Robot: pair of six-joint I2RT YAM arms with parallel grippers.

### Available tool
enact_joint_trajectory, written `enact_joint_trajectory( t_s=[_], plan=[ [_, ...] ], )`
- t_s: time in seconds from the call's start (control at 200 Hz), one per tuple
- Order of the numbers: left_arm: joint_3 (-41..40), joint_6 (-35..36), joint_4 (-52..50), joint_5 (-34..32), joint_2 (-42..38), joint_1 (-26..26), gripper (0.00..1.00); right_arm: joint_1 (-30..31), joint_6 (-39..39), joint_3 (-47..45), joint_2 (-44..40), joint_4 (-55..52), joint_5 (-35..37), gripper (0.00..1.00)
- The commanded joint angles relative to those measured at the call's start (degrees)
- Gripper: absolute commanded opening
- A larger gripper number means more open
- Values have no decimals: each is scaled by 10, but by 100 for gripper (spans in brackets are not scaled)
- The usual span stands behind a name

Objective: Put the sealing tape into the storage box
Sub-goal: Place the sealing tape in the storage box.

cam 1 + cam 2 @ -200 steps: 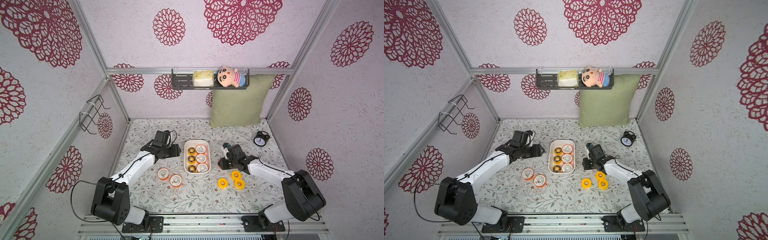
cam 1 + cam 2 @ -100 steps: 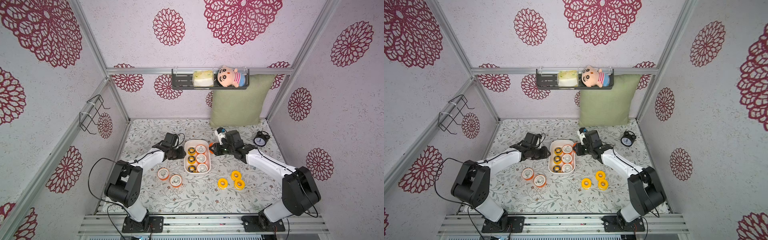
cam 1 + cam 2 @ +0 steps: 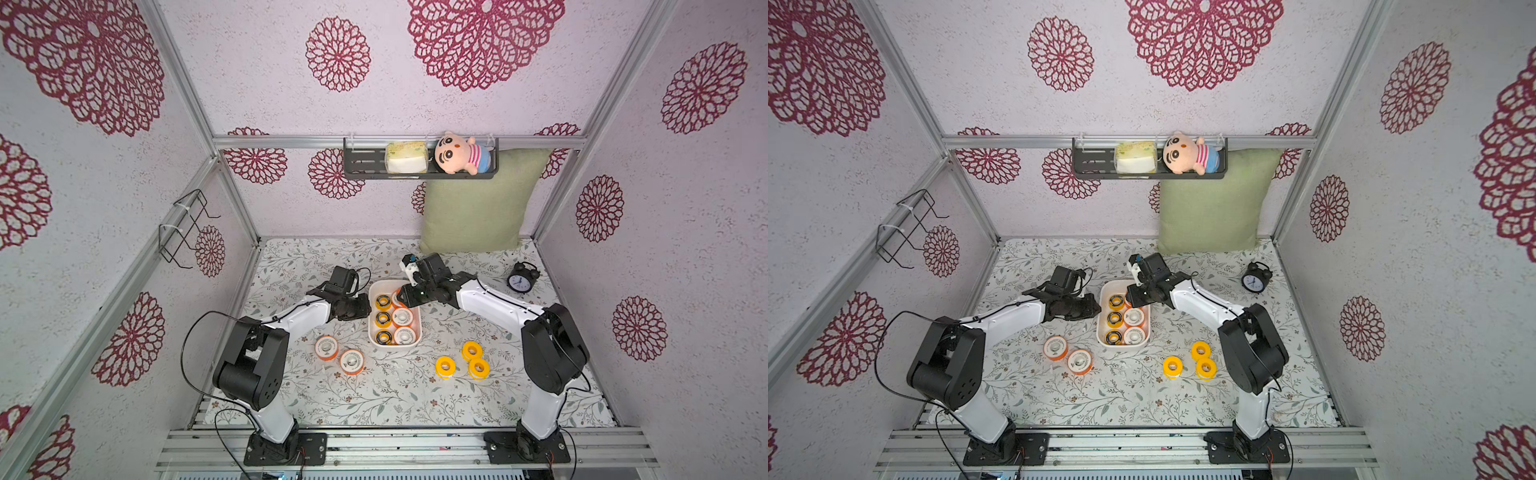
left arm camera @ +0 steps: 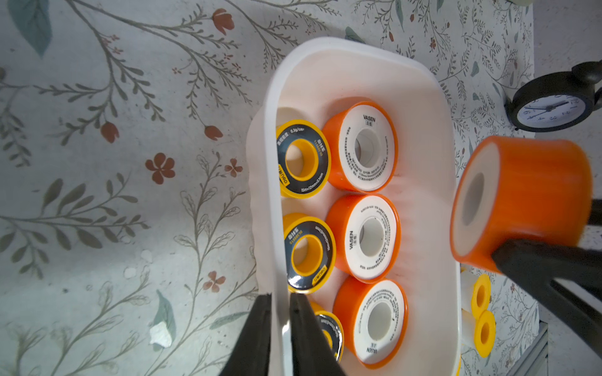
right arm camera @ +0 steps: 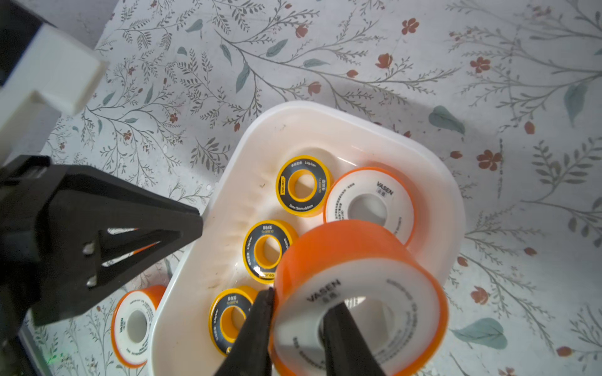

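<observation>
Right jaws clamped one wall of an orange sealing-tape roll [image 5: 345, 250], lower centre of frame, above the storage box [image 4: 358, 71]. Left jaws pinched the box rim. Roll looked light, rigid and slick; the core hole suits gripping.

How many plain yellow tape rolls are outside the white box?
3, on the table between the storage box and the right arm: box-side roll, rear roll, outer roll. None looks hidden.

Mock home booth, aluminium frame [image 3: 291, 142], flowered wallpaper [image 3: 257, 83], pillow [image 3: 473, 208], plush doll [image 3: 455, 154], alarm clock [image 3: 519, 282]
</observation>
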Motion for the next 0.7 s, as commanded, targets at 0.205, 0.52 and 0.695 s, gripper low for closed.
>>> enact_joint_trajectory(
  t_s=[0.205,0.52,0.695],
  plan=[
    [9,4,9,7,9,-3,15,15,-29,99,64,-85,72,22],
    [8,4,6,6,6,-4,15,19,-38,161,114,-132,99,22],
    [8,4,4,7,4,-3,15,21,-42,189,134,-149,108,23]
  ],
)
